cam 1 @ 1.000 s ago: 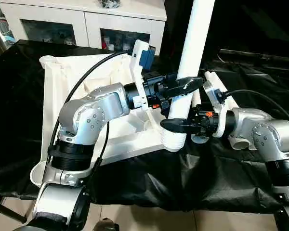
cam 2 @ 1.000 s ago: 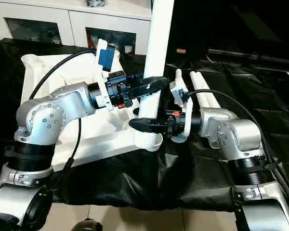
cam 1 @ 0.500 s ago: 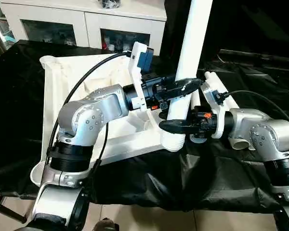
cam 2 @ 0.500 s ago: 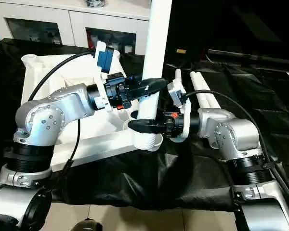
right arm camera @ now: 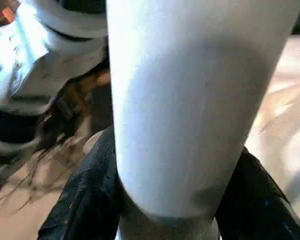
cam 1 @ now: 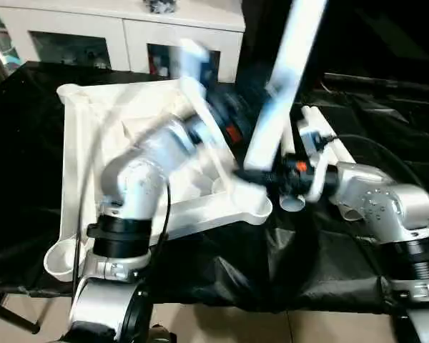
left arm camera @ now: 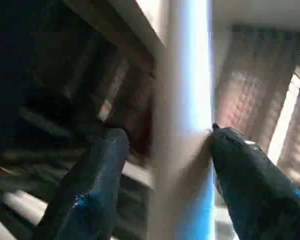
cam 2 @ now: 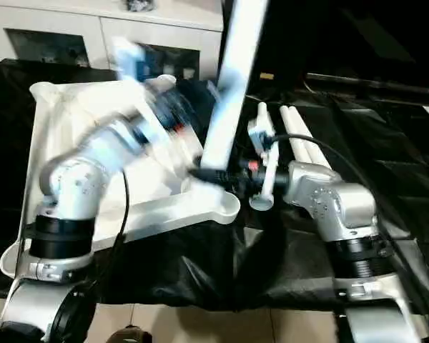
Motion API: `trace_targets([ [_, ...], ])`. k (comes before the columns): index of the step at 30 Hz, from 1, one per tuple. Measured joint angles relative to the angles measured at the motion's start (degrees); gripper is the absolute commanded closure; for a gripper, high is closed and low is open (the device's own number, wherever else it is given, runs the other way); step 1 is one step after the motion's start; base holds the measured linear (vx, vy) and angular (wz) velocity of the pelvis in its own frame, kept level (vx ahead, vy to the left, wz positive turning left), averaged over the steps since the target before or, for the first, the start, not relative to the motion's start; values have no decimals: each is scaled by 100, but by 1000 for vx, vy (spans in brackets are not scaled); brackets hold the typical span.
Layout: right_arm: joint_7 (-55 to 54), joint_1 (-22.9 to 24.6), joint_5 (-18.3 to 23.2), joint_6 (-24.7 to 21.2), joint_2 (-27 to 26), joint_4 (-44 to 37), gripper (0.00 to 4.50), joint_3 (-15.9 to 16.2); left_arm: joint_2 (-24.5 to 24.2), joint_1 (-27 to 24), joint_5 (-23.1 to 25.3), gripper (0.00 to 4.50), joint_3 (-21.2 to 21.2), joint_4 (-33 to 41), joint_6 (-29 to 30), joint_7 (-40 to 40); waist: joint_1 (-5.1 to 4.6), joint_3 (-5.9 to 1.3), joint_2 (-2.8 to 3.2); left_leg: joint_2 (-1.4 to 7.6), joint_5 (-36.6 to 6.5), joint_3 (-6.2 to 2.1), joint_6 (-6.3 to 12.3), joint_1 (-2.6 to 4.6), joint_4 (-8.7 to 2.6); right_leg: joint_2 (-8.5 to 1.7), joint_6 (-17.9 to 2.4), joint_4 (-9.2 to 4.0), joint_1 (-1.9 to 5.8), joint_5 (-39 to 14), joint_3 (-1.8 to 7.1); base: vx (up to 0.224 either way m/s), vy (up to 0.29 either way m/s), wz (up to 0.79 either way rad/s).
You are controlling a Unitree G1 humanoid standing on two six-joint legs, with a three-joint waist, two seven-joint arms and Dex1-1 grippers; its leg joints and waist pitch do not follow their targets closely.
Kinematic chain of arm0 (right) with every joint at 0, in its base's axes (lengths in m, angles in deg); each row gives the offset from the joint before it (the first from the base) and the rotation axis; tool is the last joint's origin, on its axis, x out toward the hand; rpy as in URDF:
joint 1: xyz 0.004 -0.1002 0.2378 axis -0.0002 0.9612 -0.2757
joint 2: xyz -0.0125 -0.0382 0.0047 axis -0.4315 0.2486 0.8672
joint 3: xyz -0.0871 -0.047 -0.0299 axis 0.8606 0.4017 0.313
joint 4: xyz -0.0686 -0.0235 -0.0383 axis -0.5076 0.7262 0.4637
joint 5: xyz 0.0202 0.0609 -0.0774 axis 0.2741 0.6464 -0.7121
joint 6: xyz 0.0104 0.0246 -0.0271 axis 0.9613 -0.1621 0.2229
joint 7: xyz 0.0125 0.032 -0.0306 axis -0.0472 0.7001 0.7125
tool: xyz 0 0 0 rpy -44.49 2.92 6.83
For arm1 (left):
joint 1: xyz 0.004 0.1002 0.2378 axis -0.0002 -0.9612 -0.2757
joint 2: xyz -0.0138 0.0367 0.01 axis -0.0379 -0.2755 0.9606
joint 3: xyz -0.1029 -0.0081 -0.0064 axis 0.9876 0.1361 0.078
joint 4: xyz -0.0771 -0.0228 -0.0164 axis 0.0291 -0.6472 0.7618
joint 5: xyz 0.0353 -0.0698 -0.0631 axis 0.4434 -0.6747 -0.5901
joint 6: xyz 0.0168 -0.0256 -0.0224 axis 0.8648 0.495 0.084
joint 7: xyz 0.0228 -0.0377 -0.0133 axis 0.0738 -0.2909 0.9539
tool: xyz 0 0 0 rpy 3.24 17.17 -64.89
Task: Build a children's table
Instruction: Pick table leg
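Our right gripper (right arm camera: 165, 200) clasps the tilted leg (cam 1: 282, 86) above the tabletop (cam 1: 75, 164); left gripper (left arm camera: 162, 170) fingers straddle it, grip unclear.

The room is bright. The left arm (cam 1: 164, 143) and the white leg (cam 1: 282, 86) look smeared with blur. Up close, the leg (right arm camera: 190, 100) looks soft and fuzzy.

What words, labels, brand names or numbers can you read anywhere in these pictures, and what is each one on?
None: no text can be read.
table top: plain white, no print visible.
leg standing in the corner socket: plain white, no marking.
spare legs lying on the black cloth: no marking.
cabinet: items behind the glass doors are too small and blurred to read.
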Motion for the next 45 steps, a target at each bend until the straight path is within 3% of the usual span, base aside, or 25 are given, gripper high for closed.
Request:
trace_targets([
  [4,-682,173,-142,170,-68,-89,257,-257,-105,-209,6,149,307,130,-149,233,2,4,96,-1,0,4,0,-1,6,-2,0,-3,5,0,2,0,0,0],
  [6,-1095,195,-262,207,-90,-115,257,-394,-230,-373,170,149,296,206,-197,289,5,5,100,1,0,4,0,0,3,-1,0,-1,3,0,-2,0,0,0],
  [10,-2008,362,-513,230,-146,-413,257,-826,-544,-813,855,149,73,511,-460,607,3,7,95,3,4,4,-6,0,-4,0,2,-2,0,-1,-2,0,0,0],
  [17,-3305,850,-844,-16,-563,-1192,257,-971,-958,-1886,1902,149,94,1166,-699,1434,-84,15,168,2,10,4,-18,3,-21,3,6,-3,-6,-1,-1,0,0,0],
  [21,-3868,1023,-721,-31,-1036,-1698,257,-1162,-885,-2846,2448,149,49,1641,-841,1950,-145,25,132,4,11,8,-20,8,-35,4,9,-6,-9,-3,0,0,0,0],
  [22,-3939,1018,-717,-82,-1035,-1723,257,-1184,-865,-3007,2573,149,14,1764,-845,2065,-144,26,89,5,11,8,-20,8,-37,4,10,-5,-10,-4,-1,0,0,0],
  [28,-3969,1167,-811,-291,-943,-1993,257,-849,-785,-3493,2930,149,-244,2153,-985,2370,-167,-11,-20,4,11,15,-20,9,-34,2,52,-15,-6,-19,8,0,0,0],
  [31,-4147,1296,-862,-449,-967,-2149,257,-742,-722,-3865,3217,149,-427,2253,-1044,2553,-167,-7,-38,4,11,16,-20,9,-35,2,59,-18,-7,-18,8,0,0,0],
  [35,-4626,1297,-1246,-271,-1078,-2116,257,-695,-605,-3887,3365,149,-396,2525,-920,2846,-164,-5,-75,5,12,16,-22,9,-40,3,62,-16,-9,-15,6,0,0,0],
  [39,-4743,1285,-1905,697,-949,-1925,257,-520,-600,-3844,3485,149,-251,2649,-833,3102,-173,-7,-77,4,12,17,-22,9,-37,2,69,-19,-9,-11,9,0,0,0],
  [43,-4860,1271,-1858,879,-1127,-1772,257,-623,-529,-3763,3688,149,-244,2596,-852,3275,-172,-5,-43,4,12,12,-23,9,-37,4,74,-21,-7,-7,5,0,0,0],
  [45,-4849,1271,-1857,902,-1130,-1613,257,-611,-516,-3630,3759,149,-245,2478,-852,3368,-196,3,8,12,17,-50,-32,10,-33,28,69,-43,16,9,-22,0,0,0],
])
